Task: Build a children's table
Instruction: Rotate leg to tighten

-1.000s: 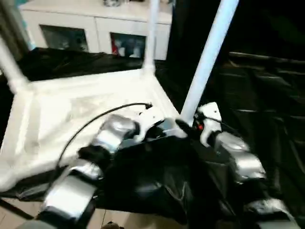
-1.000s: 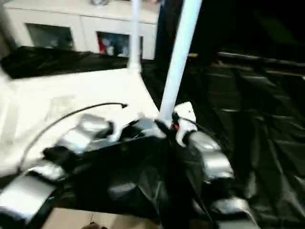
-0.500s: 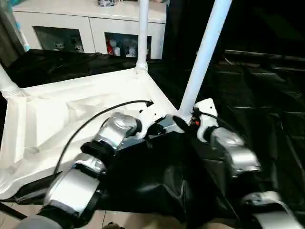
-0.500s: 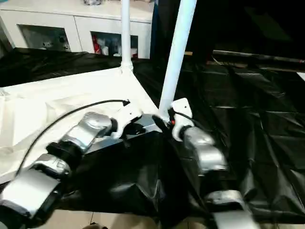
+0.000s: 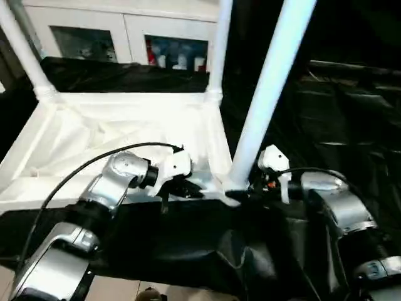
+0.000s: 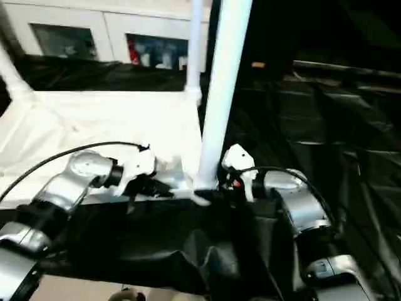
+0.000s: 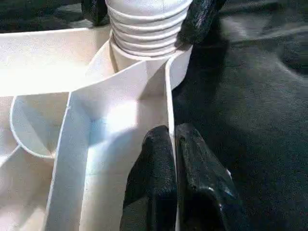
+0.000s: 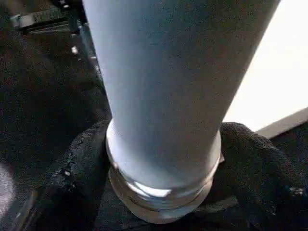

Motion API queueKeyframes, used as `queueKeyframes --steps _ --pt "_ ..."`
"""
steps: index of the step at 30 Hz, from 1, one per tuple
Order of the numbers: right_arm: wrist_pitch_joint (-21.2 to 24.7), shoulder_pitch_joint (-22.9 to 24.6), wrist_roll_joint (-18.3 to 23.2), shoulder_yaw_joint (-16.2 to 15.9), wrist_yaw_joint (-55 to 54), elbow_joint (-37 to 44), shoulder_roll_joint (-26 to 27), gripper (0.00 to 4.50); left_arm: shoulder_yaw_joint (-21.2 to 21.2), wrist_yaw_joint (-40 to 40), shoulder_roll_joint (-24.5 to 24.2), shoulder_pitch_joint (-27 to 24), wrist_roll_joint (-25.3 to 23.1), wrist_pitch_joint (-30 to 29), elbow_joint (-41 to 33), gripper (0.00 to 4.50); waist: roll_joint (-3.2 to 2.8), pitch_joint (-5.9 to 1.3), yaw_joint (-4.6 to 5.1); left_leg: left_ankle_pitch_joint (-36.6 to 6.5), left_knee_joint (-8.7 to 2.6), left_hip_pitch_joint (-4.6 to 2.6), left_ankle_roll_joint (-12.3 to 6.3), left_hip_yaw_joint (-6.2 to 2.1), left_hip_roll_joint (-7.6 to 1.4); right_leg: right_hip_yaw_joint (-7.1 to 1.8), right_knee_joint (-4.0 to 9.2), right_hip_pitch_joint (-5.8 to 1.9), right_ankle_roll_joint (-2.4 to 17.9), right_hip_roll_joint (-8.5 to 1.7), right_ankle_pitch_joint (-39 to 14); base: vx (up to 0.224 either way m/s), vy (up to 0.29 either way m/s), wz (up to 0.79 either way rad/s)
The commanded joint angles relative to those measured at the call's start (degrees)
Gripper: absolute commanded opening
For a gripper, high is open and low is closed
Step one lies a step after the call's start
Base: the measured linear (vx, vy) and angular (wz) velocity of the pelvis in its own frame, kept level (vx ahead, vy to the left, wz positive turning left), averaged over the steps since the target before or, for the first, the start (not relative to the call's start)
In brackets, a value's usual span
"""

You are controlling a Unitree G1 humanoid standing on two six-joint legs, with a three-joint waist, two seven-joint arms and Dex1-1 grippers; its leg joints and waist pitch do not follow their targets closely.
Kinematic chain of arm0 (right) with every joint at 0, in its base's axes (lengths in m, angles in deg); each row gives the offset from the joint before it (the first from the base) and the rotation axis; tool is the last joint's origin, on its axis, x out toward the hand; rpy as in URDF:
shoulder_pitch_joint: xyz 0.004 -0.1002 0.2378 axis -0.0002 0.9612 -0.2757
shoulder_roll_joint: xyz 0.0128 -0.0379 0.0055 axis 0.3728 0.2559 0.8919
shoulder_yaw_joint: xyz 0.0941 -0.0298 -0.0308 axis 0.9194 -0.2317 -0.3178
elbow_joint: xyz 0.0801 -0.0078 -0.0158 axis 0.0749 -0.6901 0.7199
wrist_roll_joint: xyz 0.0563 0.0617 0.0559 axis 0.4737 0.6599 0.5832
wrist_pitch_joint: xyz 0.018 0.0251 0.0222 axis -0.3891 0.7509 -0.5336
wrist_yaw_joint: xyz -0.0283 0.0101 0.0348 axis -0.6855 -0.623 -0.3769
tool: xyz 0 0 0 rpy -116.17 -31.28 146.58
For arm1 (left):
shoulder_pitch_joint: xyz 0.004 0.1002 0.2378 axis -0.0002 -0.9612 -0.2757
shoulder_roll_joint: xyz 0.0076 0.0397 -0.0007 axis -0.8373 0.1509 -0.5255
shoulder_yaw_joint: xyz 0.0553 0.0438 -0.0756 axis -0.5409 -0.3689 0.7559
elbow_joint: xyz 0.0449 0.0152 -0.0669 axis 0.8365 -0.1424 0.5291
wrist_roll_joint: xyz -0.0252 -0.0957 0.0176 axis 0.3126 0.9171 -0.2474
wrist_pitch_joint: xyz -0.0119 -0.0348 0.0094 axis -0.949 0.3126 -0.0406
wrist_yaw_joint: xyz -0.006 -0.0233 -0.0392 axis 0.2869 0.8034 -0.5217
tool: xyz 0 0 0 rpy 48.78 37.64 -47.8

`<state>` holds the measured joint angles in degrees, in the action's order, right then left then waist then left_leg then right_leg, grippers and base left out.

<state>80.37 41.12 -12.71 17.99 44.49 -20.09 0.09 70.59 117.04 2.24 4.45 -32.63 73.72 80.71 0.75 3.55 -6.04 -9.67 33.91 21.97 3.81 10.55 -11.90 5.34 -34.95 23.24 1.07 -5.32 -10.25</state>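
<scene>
At the near corner of the upturned tabletop (image 5: 125,125), a leg (image 5: 266,94) was clasped by the right gripper (image 8: 163,192); the rim was pinched by the left gripper (image 7: 175,163). Behind, a cabinet (image 5: 125,37) was seen.

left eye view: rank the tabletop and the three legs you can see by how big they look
1. tabletop, the widest thing here.
2. near leg, thick and long, since it stands closest to the camera.
3. far right leg and far left leg: both slim and cut off at the top, too alike to rank.

We see smooth white plastic on the tabletop (image 5: 125,125) and leg (image 5: 266,94), glossy black sheet (image 5: 351,125), silver metal forearms (image 5: 109,182).
</scene>
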Motion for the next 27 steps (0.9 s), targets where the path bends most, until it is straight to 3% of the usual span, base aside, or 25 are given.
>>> queueKeyframes --steps 1,3,7,14,17,18,21,22,26,27 --pt "0.3 -0.1 0.4 0.5 0.8 0.8 -1.0 3.46 -0.4 2.6 0.2 -0.1 1.9 0.2 -3.0 0.0 -0.21 -4.17 0.18 -13.7 -4.0 -1.57 -2.23 -0.22 -2.0 -3.0 3.89 -2.99 13.8 -3.49 -10.7 0.0 0.0 0.0" --pt "1.0 -0.1 0.8 0.7 1.4 1.1 -0.6 3.27 -0.2 2.6 0.1 -0.2 1.9 0.0 -3.2 0.0 -0.13 -4.06 0.16 -15.3 -4.08 -1.75 -1.1 -0.24 -1.97 -3.15 4.32 -2.77 12.5 -3.52 -14.1 0.0 0.0 0.0" --pt "1.6 0.3 1.5 0.2 2.0 1.6 0.0 2.93 0.0 2.5 0.2 -0.2 1.9 -0.5 -3.5 0.0 0.09 -4.1 0.18 -14.6 -4.18 -1.47 -0.83 -0.42 -1.9 -3.08 4.32 -2.87 11.3 -3.53 -15.5 0.0 0.0 0.0" --pt "2.5 1.4 1.6 0.4 0.9 1.5 0.4 2.77 0.1 2.0 0.4 -0.3 2.0 -0.9 -3.7 0.0 0.09 -4.39 0.2 -11.3 -3.9 -1.2 -1.63 -0.36 -1.76 -3.06 3.74 -3.05 12.1 -3.33 -10.5 0.0 0.0 0.0" --pt "2.4 1.0 -1.5 2.3 -8.8 -3.5 2.6 2.75 -0.5 -5.4 1.7 1.4 -2.5 -0.4 0.2 0.0 0.05 -4.35 0.46 -11.1 -3.89 -1.15 -1.41 -0.37 -1.7 -3.06 3.72 -2.86 12.2 -3.31 -10.3 0.0 0.0 0.0" --pt "3.6 0.4 -2.1 4.1 -15.5 -6.2 4.7 2.75 0.3 -12.0 3.8 3.4 -4.0 -2.3 3.7 0.0 -0.02 -4.2 0.65 -12.9 -3.97 -1.55 -0.37 -0.35 -1.52 -3.04 4.31 -2.63 11.7 -3.36 -13.4 0.0 0.0 0.0" --pt "5.8 0.0 -1.0 7.2 -23.4 -8.5 8.1 2.75 1.4 -18.0 7.0 5.9 -4.2 -4.7 7.5 0.0 0.04 -4.16 0.87 -14.9 -4.11 -1.72 0.99 -0.59 -1.53 -2.96 4.71 -2.75 10.5 -3.58 -17.8 0.0 0.0 0.0" --pt "7.2 -0.2 0.0 9.3 -29.5 -9.6 11.5 2.75 2.4 -23.3 10.4 7.9 -4.0 -6.6 10.5 0.0 0.1 -4.09 1.09 -15.0 -4.23 -1.45 1.14 -0.66 -1.47 -2.92 4.81 -2.83 9.8 -3.5 -18.6 0.0 0.0 0.0" --pt "7.4 -1.0 0.5 10.7 -36.6 -10.8 15.9 2.74 4.0 -31.0 14.7 10.4 -3.5 -8.2 14.2 0.0 0.11 -4.26 1.23 -15.9 -4.14 -1.71 1.09 -0.72 -1.32 -2.89 5.17 -2.74 9.6 -3.56 -18.7 0.0 0.0 0.0" --pt "7.2 -1.3 0.0 10.4 -37.9 -11.0 17.0 2.74 4.2 -32.8 15.7 10.9 -3.7 -8.4 15.2 0.0 -0.4 -4.11 1.17 -15.9 -4.15 -1.56 0.78 -0.72 -1.21 -2.93 5.24 -2.78 9.4 -3.53 -18.6 0.0 0.0 0.0"
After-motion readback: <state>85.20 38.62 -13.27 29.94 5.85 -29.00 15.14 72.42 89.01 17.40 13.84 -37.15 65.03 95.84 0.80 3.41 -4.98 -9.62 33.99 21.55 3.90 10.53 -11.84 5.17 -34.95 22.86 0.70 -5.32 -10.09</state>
